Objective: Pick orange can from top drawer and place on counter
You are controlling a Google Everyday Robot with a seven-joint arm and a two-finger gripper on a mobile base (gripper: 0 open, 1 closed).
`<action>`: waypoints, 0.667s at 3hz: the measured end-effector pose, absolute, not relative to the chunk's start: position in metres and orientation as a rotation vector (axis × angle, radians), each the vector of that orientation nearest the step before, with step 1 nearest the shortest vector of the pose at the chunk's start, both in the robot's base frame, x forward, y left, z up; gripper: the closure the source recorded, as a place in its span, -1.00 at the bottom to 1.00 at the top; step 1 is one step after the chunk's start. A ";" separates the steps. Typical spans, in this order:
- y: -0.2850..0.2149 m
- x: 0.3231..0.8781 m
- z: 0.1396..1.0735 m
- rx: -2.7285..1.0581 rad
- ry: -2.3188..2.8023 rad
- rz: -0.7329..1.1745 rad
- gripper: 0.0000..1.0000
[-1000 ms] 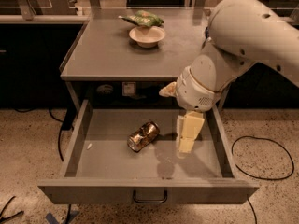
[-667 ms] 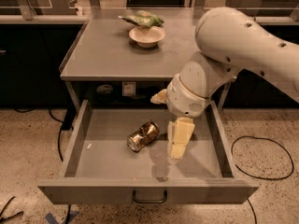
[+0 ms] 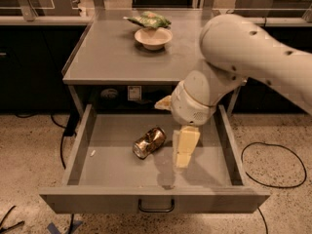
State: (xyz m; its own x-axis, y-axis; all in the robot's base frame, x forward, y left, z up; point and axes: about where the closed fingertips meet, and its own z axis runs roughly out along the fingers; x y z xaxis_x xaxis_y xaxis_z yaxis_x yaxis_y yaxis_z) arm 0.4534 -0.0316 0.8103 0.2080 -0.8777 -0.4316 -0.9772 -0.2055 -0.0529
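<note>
Camera view looks down on a grey bench [image 3: 112,57] with its top drawer [image 3: 97,201] pulled fully out toward the viewer, a dark wire handle [image 3: 156,207] on the flat front panel. The orange can [image 3: 149,142] lies on its side on the drawer floor, roughly in the middle and slightly toward the back, tilted so that its silver end faces the front left. Just to the right of the can, the cream-coloured gripper [image 3: 184,152] hangs inside the open drawer, pointing down, with a narrow gap between it and the can. It holds nothing, and whether it is spread or closed cannot be told from this angle. The thick white arm [image 3: 243,48] comes in from the upper right, across the bench's right edge. On the bench top, near the back, stands a pale bowl [image 3: 153,37] with a green packet [image 3: 148,20] lying just behind it. A dark cable [image 3: 273,165] loops over the speckled floor to the right of the drawer.
</note>
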 end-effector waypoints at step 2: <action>0.010 0.483 0.768 -2.256 1.693 0.385 -1.00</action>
State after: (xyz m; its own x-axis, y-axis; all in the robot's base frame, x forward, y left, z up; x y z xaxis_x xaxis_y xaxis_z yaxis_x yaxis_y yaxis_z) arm 0.4826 0.0102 0.7682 0.2720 -0.8829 -0.3827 -0.9616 -0.2646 -0.0731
